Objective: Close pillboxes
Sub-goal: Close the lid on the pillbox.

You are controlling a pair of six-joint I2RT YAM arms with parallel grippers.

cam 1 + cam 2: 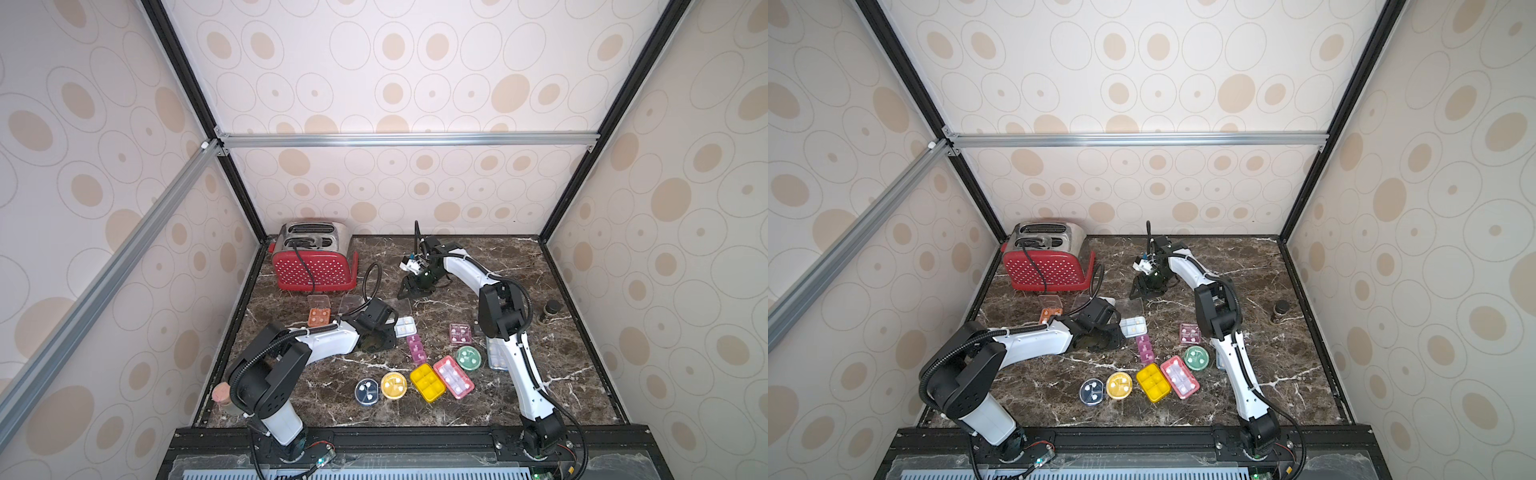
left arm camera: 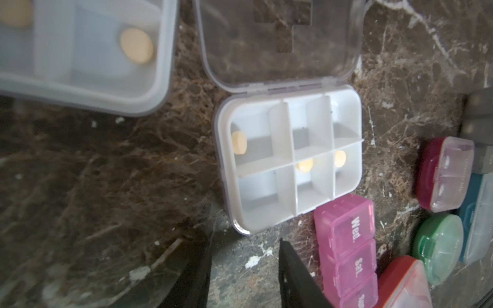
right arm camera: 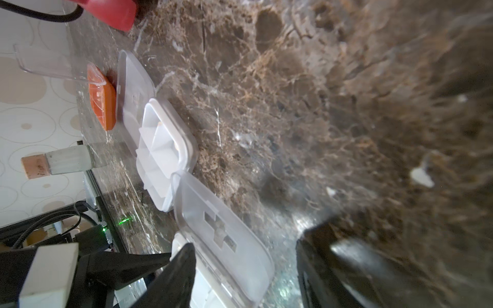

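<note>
Far left, by the red toaster [image 1: 313, 262], the orange pillbox [image 1: 319, 317] sits with its clear lid thrown back. Next along is a pale pillbox [image 2: 80, 53], also open and largely hidden under the left arm in both top views. Just past it the left gripper [image 2: 244, 248] hangs low over the marble table [image 1: 478, 266], fingers narrowly parted and empty, beside the white pillbox [image 2: 289, 160], which has six compartments, a few tan pills and its lid lying flat open. Further right, the right gripper [image 3: 245, 242] hovers over that lid, fingers wide and clamping nothing, contact unclear; closed pillboxes [image 1: 468, 357] cluster nearer the front edge.
</note>
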